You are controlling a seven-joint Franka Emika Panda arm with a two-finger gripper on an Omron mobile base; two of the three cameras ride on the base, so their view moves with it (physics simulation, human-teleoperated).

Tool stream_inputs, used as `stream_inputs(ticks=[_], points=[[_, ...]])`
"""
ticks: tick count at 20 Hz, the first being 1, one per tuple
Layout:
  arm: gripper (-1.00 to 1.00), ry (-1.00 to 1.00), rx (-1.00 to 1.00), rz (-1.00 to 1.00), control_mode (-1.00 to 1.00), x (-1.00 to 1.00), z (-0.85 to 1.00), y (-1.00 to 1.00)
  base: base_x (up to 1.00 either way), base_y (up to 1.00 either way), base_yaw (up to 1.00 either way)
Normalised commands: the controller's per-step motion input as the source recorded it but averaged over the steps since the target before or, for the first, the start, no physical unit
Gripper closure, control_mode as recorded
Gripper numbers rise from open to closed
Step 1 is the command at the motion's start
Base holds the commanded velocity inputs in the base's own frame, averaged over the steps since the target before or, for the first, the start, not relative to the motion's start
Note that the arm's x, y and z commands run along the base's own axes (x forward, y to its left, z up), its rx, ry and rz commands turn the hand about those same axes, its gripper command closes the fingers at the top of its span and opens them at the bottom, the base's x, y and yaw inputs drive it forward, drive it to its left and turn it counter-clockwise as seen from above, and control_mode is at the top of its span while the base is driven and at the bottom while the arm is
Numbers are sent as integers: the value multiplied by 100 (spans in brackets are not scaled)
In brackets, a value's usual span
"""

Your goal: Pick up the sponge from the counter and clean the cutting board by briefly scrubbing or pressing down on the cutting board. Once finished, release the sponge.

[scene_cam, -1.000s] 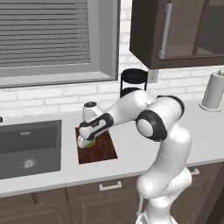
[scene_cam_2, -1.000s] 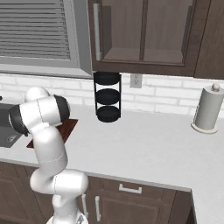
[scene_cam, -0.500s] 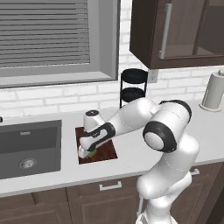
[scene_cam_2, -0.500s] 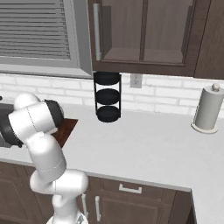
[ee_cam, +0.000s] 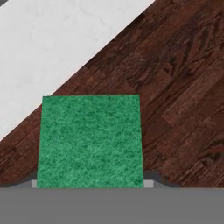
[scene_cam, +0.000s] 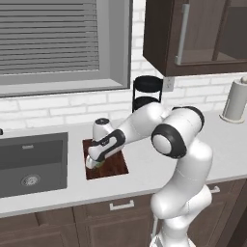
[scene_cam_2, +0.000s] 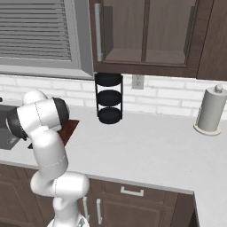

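The green-topped sponge [ee_cam: 89,140] lies pressed flat on the dark reddish-brown cutting board [ee_cam: 179,83], near the board's edge with the light counter [ee_cam: 52,39]. My gripper [ee_cam: 89,184] is shut on the sponge, its tips just showing at the sponge's two lower corners. In the left base view the gripper [scene_cam: 92,163] is down at the front left part of the cutting board [scene_cam: 115,166], with a sliver of the sponge [scene_cam: 98,165] under it. In the right base view my arm covers most of the cutting board [scene_cam_2: 69,130].
The dark sink basin [scene_cam: 31,161] is recessed just left of the board. A black tiered rack [scene_cam: 146,94] stands behind it against the brick wall, and a paper towel roll [scene_cam: 235,101] stands far right. Wall cabinets hang overhead.
The gripper has moved the sponge only a little on the board. The arm's elbow has hardly moved.
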Motion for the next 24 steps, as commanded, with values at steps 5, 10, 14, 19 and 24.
stream_inputs(ticks=[5,10,14,19,24], points=[[100,0,1,0,-100,76,0,0,0,0,0],[100,0,2,0,-100,75,0,0,0,0,0],[100,-2,0,0,-100,-5,0,0,0,0,0],[100,0,0,0,-100,-82,-1,-2,0,0,0],[100,0,0,0,-100,-100,0,-26,0,0,0]])
